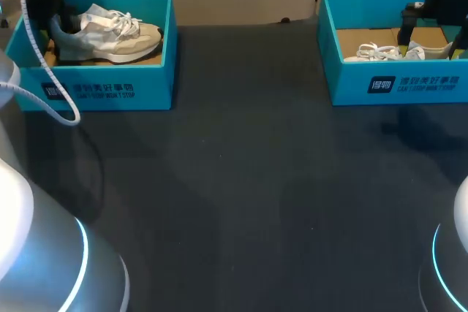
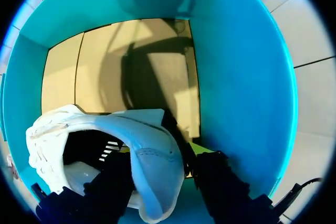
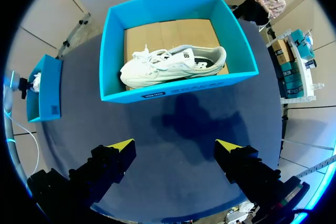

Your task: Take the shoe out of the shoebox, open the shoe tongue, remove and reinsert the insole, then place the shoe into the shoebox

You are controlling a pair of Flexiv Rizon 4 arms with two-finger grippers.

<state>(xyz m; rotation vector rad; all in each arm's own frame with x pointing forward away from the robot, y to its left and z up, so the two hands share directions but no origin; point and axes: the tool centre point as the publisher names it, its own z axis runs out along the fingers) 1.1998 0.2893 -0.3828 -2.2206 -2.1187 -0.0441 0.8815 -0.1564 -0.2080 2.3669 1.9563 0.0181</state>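
Left shoebox (image 1: pixel 110 82): a blue, open-topped box at the upper left of the head view. It stands on the dark table (image 1: pixel 241 180) and has a brown cardboard floor.

Left shoe (image 1: pixel 110 34): a white and beige sneaker resting on its sole inside the left shoebox. Its heel points toward the frame's left edge and its toe toward the middle, with the laces on top.

Left gripper (image 2: pixel 161 153): lowered into the left shoebox at the shoe's heel end. In its wrist view its fingers (image 2: pixel 218 182) are half open and closing, with the heel collar between them. One finger is in the shoe's opening and the other is outside, behind the heel and near the blue box wall. A dark gap shows between the outer finger and the heel, so the gripper is only half closed and clamps nothing.

Right shoebox (image 1: pixel 409 82): a second blue box at the upper right of the head view, well apart from the left one. It also stands on the table.

Right shoe (image 3: pixel 168 66): a white sneaker lying inside the right shoebox on the cardboard floor. In the head view the arm above partly hides it.

Right gripper (image 3: pixel 176 148): in the head view it is at the upper right corner, above the right shoebox. In its wrist view the box and shoe lie ahead of it. Its yellow-tipped fingers are spread wide and hold nothing, with only the dark table between them.
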